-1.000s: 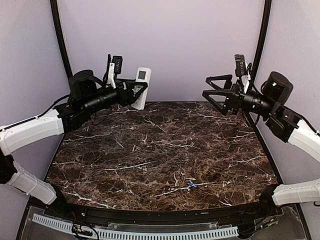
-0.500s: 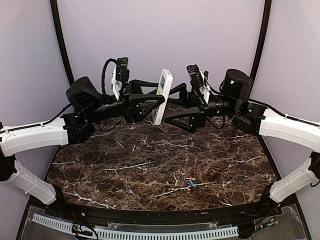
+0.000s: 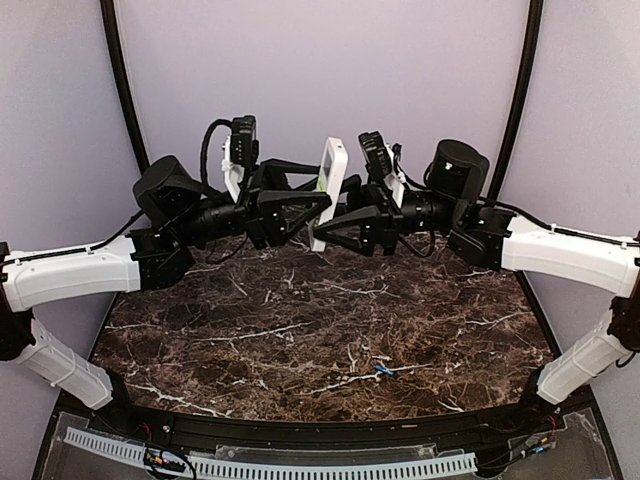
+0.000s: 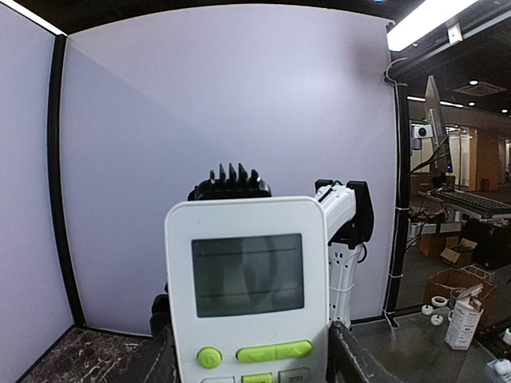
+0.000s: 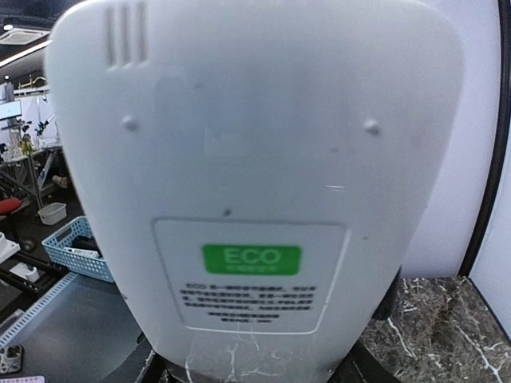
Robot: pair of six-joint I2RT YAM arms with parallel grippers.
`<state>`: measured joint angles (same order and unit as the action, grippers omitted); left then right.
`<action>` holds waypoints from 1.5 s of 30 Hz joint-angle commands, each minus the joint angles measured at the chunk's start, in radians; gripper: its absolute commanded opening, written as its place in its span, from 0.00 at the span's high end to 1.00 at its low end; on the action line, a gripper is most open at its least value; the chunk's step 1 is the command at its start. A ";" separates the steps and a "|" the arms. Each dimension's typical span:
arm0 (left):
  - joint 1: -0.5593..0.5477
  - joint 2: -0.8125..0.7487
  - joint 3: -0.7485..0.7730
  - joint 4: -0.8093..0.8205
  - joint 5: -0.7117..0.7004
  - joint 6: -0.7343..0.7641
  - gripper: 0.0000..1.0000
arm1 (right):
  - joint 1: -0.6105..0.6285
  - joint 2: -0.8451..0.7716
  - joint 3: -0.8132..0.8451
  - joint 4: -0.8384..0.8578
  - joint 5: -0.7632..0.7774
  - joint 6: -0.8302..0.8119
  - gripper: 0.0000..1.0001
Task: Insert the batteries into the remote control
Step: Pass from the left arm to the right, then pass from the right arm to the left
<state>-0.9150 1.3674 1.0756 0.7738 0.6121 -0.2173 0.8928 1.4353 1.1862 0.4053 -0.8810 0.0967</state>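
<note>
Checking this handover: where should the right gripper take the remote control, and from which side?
By its long side edges, coming at the back face, clear of where the left gripper holds it. The remote control stands upright in the air, back toward the right gripper.

A green label (image 5: 251,258) on the remote control (image 5: 255,144) back reads "ECO"; smaller print beneath is illegible
</note>
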 commanded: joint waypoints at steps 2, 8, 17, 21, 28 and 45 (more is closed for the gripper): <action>-0.007 0.004 -0.010 0.056 0.004 -0.009 1.00 | 0.012 -0.003 0.023 0.060 -0.038 0.007 0.66; -0.006 -0.004 -0.015 0.021 -0.065 -0.009 0.77 | 0.012 -0.054 0.021 -0.055 0.069 -0.038 0.84; -0.007 -0.045 0.007 -0.217 -0.400 0.105 0.05 | 0.128 -0.087 0.085 -0.400 0.880 -0.157 0.95; -0.007 -0.026 0.038 -0.286 -0.458 0.101 0.09 | 0.187 -0.054 0.115 -0.434 1.049 -0.163 0.97; -0.006 -0.010 0.056 -0.315 -0.503 0.065 0.41 | 0.219 -0.035 0.128 -0.419 1.119 -0.198 0.98; -0.007 -0.055 -0.011 -0.219 -0.482 -0.025 1.00 | 0.173 -0.174 0.015 -0.367 0.924 -0.191 0.10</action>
<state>-0.9352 1.3628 1.0950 0.5014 0.1127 -0.2337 1.0973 1.3933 1.2644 -0.0208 0.2390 -0.1089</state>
